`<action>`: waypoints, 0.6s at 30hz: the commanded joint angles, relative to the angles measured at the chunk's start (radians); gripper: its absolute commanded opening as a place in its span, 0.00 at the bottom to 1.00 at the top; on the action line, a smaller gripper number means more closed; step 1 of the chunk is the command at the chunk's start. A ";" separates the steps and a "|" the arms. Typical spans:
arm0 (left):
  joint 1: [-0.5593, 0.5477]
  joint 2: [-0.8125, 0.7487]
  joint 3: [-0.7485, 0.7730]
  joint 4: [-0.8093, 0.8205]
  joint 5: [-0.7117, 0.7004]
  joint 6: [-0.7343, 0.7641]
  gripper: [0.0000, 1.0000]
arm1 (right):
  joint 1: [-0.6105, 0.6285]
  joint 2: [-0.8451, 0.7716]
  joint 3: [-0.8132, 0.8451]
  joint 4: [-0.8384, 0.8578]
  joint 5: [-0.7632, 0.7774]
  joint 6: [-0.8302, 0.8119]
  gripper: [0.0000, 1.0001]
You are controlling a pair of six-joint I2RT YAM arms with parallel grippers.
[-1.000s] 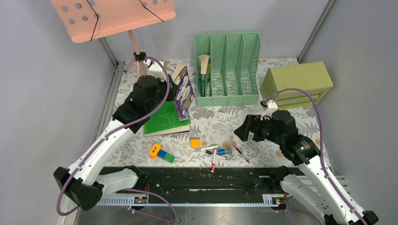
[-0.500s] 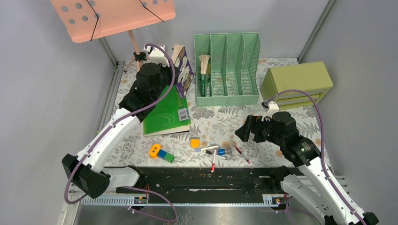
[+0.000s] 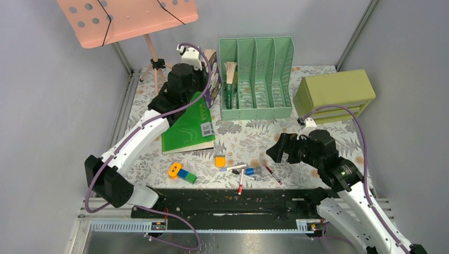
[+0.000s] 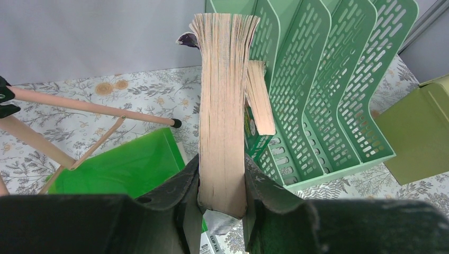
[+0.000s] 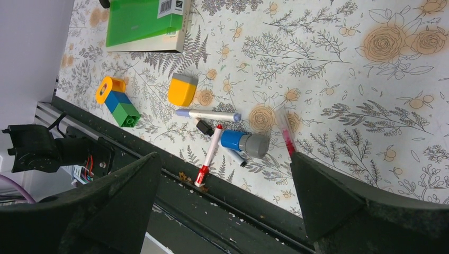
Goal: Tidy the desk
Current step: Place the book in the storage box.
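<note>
The desk (image 3: 243, 138) has a floral cloth. My left gripper (image 3: 205, 79) is shut on a thick purple-covered book (image 3: 214, 74), held upright with its page edge (image 4: 223, 100) toward the wrist camera, just left of the green file holder (image 3: 257, 79). My left gripper (image 4: 222, 185) clamps it above its lower end. Another book (image 4: 259, 95) stands in the holder's left slot. A green notebook (image 3: 188, 129) lies flat below. My right gripper (image 3: 276, 148) hangs open (image 5: 225, 159) above loose pens (image 5: 209, 115), a blue-capped tube (image 5: 243, 143) and an orange block (image 5: 182, 89).
An olive drawer box (image 3: 334, 95) stands at the back right. A pink music stand (image 3: 127, 18) rises at the back left, its tripod legs (image 4: 79, 106) on the cloth. Orange, blue and green bricks (image 3: 181, 173) lie near the black front rail (image 3: 227, 203).
My left arm has carried the book back and to the right, from over the green notebook to beside the file holder, turning it more upright. The right arm has hardly moved.
</note>
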 commanded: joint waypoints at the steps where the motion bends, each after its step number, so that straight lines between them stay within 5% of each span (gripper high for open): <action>1: 0.006 0.005 0.094 0.153 0.017 -0.011 0.00 | -0.002 -0.009 -0.009 0.011 0.026 0.011 0.99; 18: 0.006 0.062 0.098 0.223 0.123 -0.170 0.00 | -0.002 -0.029 -0.029 -0.015 0.064 0.005 0.99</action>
